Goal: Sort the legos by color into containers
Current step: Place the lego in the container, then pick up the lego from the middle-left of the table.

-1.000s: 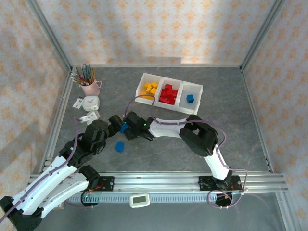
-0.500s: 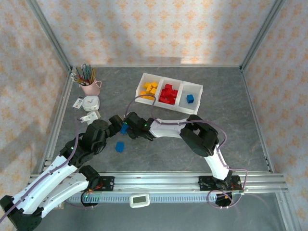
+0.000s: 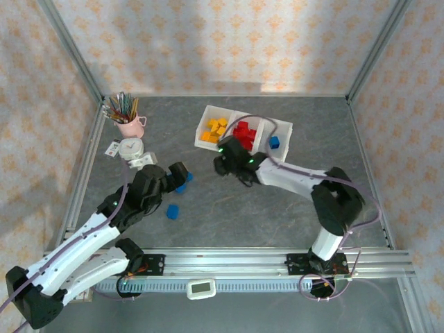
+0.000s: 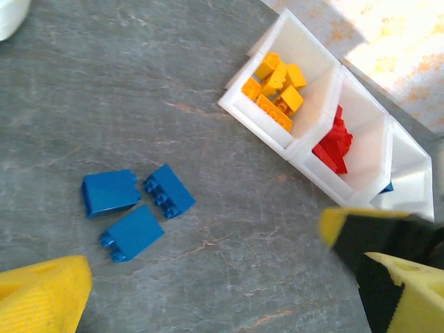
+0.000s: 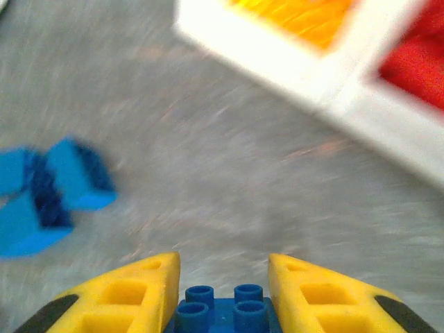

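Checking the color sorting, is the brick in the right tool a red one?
No, the brick gripped by the right tool is blue, with its round studs showing in the right wrist view.

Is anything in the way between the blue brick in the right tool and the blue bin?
Nothing loose is visible. The right tool holds the blue brick beside the tray, near the red bin; only the tray's own low walls lie before the blue bin.
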Available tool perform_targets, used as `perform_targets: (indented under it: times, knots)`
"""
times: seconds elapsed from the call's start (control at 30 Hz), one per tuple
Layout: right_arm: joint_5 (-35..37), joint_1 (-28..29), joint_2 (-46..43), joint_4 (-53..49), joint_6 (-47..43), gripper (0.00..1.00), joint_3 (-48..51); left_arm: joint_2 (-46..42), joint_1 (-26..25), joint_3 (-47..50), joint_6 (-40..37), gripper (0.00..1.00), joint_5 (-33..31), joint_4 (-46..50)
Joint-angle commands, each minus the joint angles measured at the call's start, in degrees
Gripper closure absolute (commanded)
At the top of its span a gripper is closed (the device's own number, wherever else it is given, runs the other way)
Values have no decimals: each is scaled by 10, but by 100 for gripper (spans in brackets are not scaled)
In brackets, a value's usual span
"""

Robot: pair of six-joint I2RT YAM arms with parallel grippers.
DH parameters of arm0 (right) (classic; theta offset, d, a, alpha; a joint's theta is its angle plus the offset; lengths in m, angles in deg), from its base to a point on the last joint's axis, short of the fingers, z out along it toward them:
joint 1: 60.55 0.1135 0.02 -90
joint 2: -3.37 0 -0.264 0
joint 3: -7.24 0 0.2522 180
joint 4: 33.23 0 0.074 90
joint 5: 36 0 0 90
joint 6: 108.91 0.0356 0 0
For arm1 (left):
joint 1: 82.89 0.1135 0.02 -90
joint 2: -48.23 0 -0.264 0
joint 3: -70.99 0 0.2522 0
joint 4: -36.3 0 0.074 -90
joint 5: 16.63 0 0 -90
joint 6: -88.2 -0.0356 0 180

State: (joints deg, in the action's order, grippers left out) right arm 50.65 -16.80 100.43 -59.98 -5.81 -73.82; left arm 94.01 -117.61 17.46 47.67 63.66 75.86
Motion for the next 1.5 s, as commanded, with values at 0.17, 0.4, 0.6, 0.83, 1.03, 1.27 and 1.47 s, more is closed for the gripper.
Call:
perform_targets:
  times: [0.17, 0.4, 0.6, 0.83, 1.03, 1.27, 1.47]
  knots:
    - [99, -175, -49, -21, 45, 70, -1, 92, 5, -58, -53, 1, 56, -109]
    - [120, -244, 41, 0, 36, 67, -51, 150, 5, -85, -66, 1, 70, -151]
    - [126, -250, 57, -5, 23, 44, -79, 161, 6, -93, -71, 1, 61, -149]
    - [74, -211, -3, -6, 10, 37, -53, 136, 7, -79, -62, 1, 38, -141]
    - [13, -113, -48, 10, -10, 32, 0, 75, 9, -58, -50, 1, -4, -85]
    - [-16, 38, -32, 55, -24, 26, 27, -13, 11, -51, -18, 1, -71, 39]
    - [-37, 121, 75, 72, -18, 24, -39, -77, 10, -48, 20, 1, -99, 117]
